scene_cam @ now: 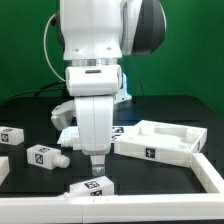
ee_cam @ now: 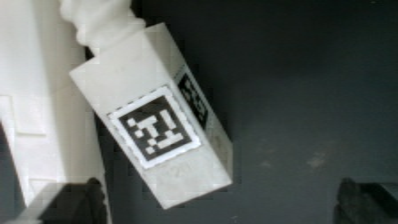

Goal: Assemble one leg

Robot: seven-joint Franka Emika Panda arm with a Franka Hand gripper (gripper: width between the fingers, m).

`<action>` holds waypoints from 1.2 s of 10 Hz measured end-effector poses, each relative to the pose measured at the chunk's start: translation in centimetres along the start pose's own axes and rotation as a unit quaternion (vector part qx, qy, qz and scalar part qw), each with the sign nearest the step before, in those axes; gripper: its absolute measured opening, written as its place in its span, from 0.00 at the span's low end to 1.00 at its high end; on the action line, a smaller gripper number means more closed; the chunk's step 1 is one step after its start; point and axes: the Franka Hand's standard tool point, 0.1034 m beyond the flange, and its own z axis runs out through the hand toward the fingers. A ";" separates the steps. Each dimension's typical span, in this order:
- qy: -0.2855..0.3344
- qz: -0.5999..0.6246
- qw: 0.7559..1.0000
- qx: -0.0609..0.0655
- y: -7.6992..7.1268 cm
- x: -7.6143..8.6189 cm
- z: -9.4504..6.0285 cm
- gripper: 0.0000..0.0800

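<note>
Zero attached: leg point(scene_cam: 90, 187) lies loose on tabletop point(scene_cam: 140, 180), lower centre of exterior view.
Pincer point(scene_cam: 94, 165): spread wide, empty, hovering just above that leg.
Remaining: likely grasping, carrying, fitting.

Plain green backdrop point(scene_cam: 22, 40) behind a matte black tabletop point(scene_cam: 28, 112); even light

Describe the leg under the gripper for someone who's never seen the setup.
Follow the large white robot arm at mid-table down to its open gripper. The leg lies on the black table right below it, tag facing up. It alone is under the arm; other legs sit toward the exterior view's left.
</note>
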 end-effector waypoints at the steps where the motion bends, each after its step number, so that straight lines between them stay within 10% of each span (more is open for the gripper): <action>1: 0.000 -0.007 1.000 -0.001 0.0 0.0 0.1 0.81; 2: -0.001 -0.054 0.998 -0.017 0.4 0.3 0.6 0.81; 11: 0.006 -0.066 0.998 -0.002 -0.4 0.6 3.6 0.81; 12: 0.006 -0.066 0.998 -0.002 -0.4 0.7 3.6 0.65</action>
